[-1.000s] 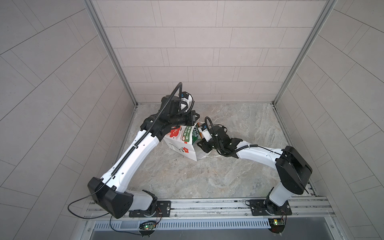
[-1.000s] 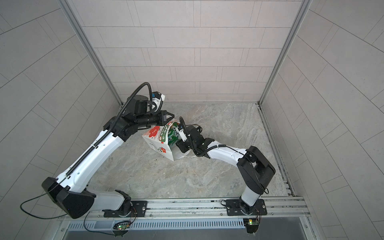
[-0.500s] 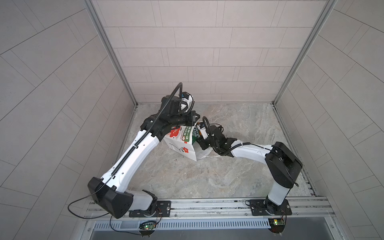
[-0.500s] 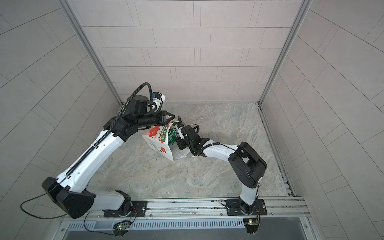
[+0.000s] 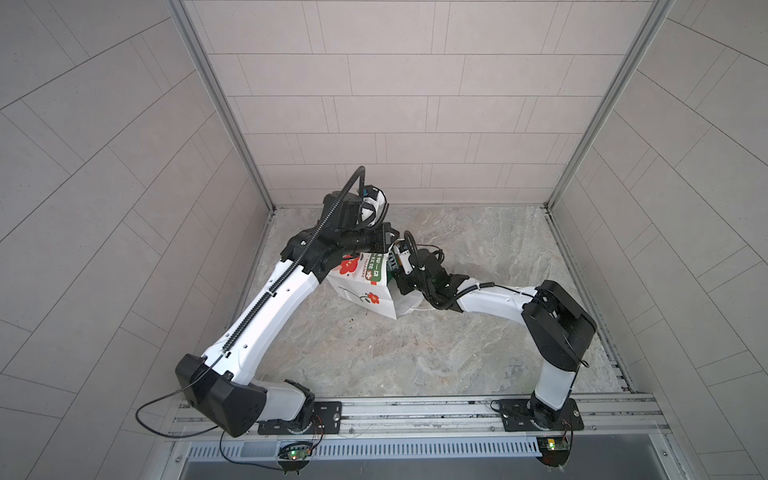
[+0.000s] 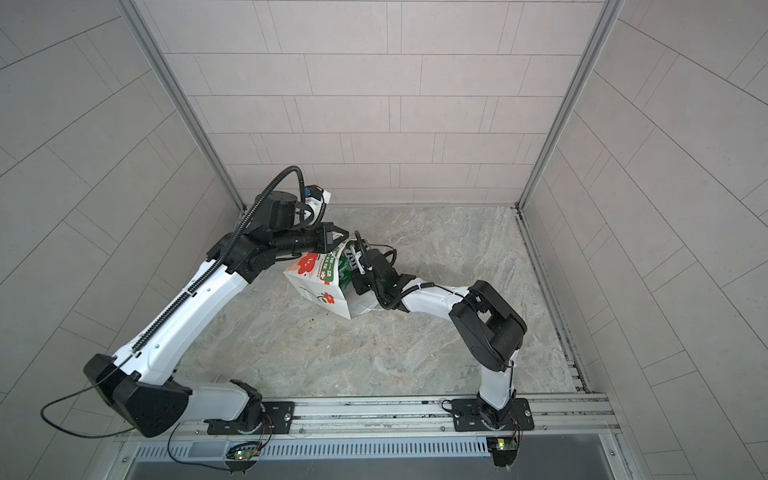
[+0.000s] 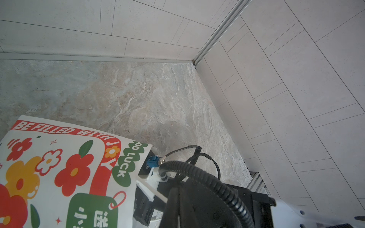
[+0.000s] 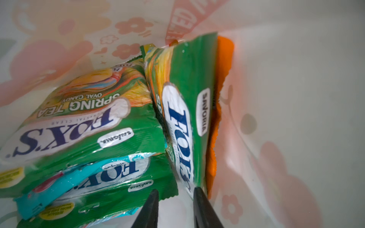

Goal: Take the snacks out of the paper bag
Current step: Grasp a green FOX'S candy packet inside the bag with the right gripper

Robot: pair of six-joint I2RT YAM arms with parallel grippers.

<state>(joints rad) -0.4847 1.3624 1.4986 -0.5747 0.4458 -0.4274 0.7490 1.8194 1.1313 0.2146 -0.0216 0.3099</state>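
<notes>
My right gripper (image 8: 175,205) is deep inside the paper bag (image 5: 365,286). Its fingers are narrowed but still apart, and one tip touches the corner of an upright green packet (image 8: 187,110) that leans against an orange packet (image 8: 223,79). More snacks (image 8: 88,122) lie stacked beside them. A second ago this arm reached less far in. My left gripper (image 5: 385,246) is unmoved, pinching the bag's far rim; the bag stays tipped, left of centre.
</notes>
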